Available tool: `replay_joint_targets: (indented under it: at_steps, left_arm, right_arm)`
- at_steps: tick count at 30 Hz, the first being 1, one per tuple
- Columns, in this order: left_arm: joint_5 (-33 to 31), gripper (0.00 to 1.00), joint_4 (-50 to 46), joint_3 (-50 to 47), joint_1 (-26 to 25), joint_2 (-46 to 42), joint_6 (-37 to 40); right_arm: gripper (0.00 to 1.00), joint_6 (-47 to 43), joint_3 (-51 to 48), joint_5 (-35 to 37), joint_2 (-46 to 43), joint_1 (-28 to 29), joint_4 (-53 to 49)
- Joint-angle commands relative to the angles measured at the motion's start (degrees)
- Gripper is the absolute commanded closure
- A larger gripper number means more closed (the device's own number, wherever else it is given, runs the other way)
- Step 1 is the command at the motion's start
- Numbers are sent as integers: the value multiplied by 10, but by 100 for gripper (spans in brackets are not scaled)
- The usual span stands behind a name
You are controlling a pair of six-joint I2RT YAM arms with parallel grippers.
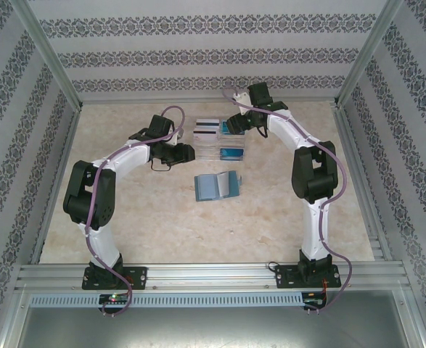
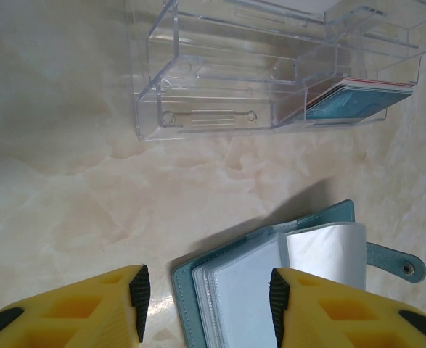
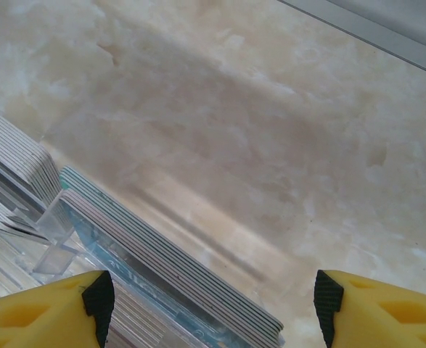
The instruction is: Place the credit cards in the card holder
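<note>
Holder (image 1: pixel 216 185) lies open on table (image 1: pixel 285 210), pale pages up, just near-side of clear tray (image 1: pixel 214 141). Left gripper (image 2: pixel 209 293) is spread, pinching nothing; in its wrist view the holder's left edge shows between the fingertips, below them. Cards (image 3: pixel 169 268) stand on edge in the tray. Right gripper (image 3: pixel 213 297) is spread wide at the stack, with one finger (image 3: pixel 96 297) over the cards, gripping nothing.

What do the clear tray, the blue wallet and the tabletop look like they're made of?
Tray: rigid clear plastic, glossy; its walls are see-through.
Wallet: soft teal leather or imitation, matte cover, translucent plastic sleeves inside.
Tabletop: marble-look, cream veining, faint sheen; maybe printed laminate.
</note>
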Motion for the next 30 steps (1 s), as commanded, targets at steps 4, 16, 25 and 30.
replay_joint_targets:
  at_steps: [4,16,25,30]
  left_arm:
    - [12,51,11,14,6,10,-7]
    - [15,51,11,13,6,10,-8]
    - [18,51,12,11,7,10,-9]
    - [19,51,14,9,6,9,-9]
  right_arm:
    - [24,-15,27,-8,28,5,-33]
    - [26,-9,44,28,32,7,-29]
    - [31,3,34,28,7,4,-7]
    - [34,10,30,20,2,1,0]
